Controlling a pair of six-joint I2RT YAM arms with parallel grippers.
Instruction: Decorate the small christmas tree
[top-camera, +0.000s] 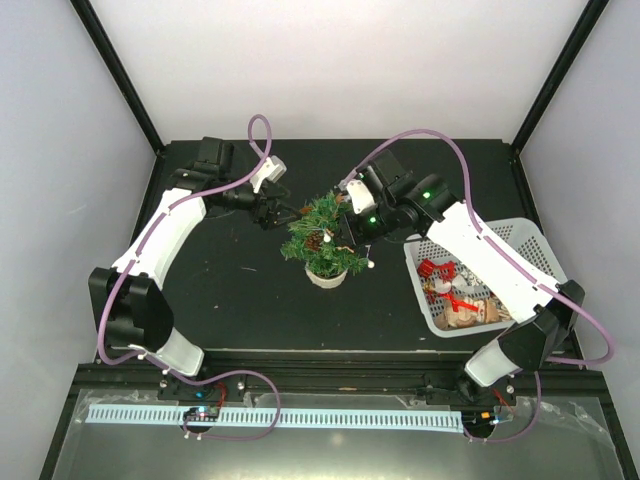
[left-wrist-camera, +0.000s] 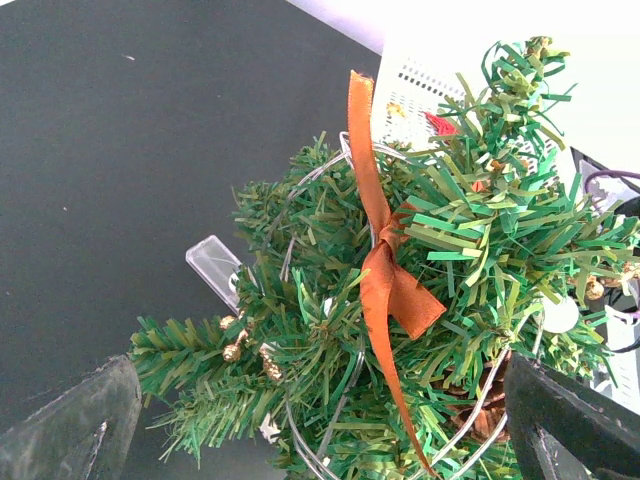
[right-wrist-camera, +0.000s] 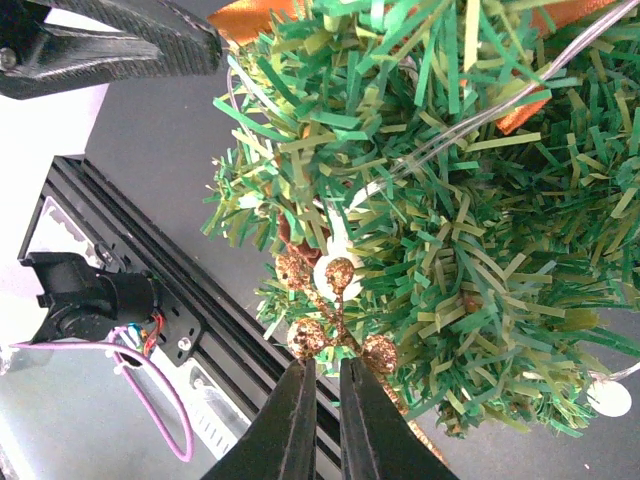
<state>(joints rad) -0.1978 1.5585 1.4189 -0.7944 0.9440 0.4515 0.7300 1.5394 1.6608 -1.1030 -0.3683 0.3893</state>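
As arm bends inward, right claw pinches sprig.

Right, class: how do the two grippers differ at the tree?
The left gripper is wide open and empty; the right gripper is shut on a gold sprig. In the top view, the left gripper sits at the tree's left, the right gripper at its right. Both reach the branches.

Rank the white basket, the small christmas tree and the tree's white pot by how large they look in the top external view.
1. white basket: largest, even though partly covered.
2. small christmas tree: clearly smaller than the basket.
3. white pot: smallest; branches hide most of it, so its full size is unsure.
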